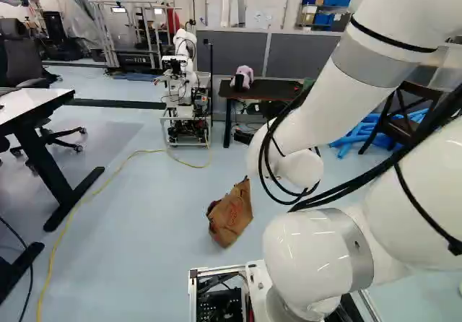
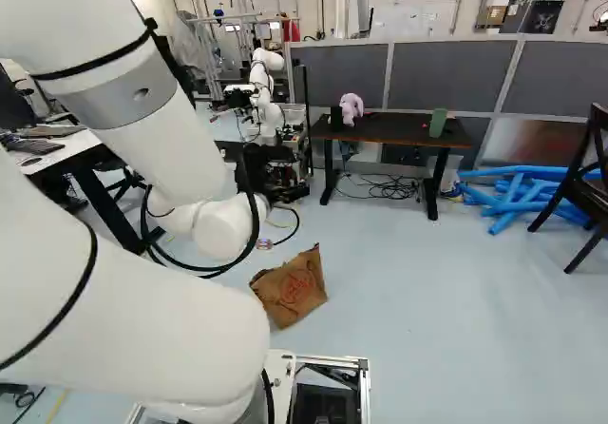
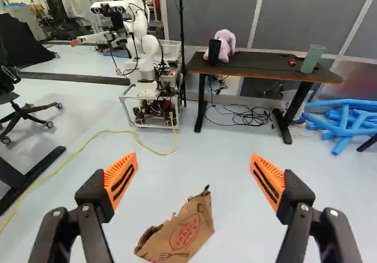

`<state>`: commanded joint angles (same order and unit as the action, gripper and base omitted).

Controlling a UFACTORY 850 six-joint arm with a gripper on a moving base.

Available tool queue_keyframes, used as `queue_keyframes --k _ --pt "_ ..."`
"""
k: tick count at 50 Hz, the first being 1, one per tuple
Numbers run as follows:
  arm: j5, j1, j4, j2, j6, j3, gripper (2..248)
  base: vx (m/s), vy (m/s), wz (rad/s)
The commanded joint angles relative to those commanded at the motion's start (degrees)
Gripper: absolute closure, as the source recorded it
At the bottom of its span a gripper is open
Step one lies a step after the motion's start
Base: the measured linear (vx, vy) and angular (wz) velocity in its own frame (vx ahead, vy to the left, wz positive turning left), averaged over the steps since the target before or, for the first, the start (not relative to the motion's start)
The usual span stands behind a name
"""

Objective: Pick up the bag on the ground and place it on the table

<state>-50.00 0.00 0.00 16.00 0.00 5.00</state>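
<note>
- The gripper stands spread, empty.
- The paper bag lies ahead and below on the floor, slightly left, slanting near-left to far-right.

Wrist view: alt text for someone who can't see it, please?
A crumpled brown paper bag lies on the floor ahead of the robot's open hand. Farther back, another robot stands beside a table holding a pink plush toy.

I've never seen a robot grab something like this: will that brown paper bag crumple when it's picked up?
Probably: the brown paper bag looks creased and thin-walled, so it may fold under the pads. Its flattened shape suggests little inside, so likely light.
</note>
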Motion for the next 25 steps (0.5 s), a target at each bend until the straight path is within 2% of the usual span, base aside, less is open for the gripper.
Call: queue_keyframes --k 9,25 --pt "0.0 0.25 0.0 -0.83 0.0 0.7 3 0.082 0.047 -0.009" --pt "0.19 0.84 0.0 -3.36 0.0 2.88 3 0.004 0.002 0.001"
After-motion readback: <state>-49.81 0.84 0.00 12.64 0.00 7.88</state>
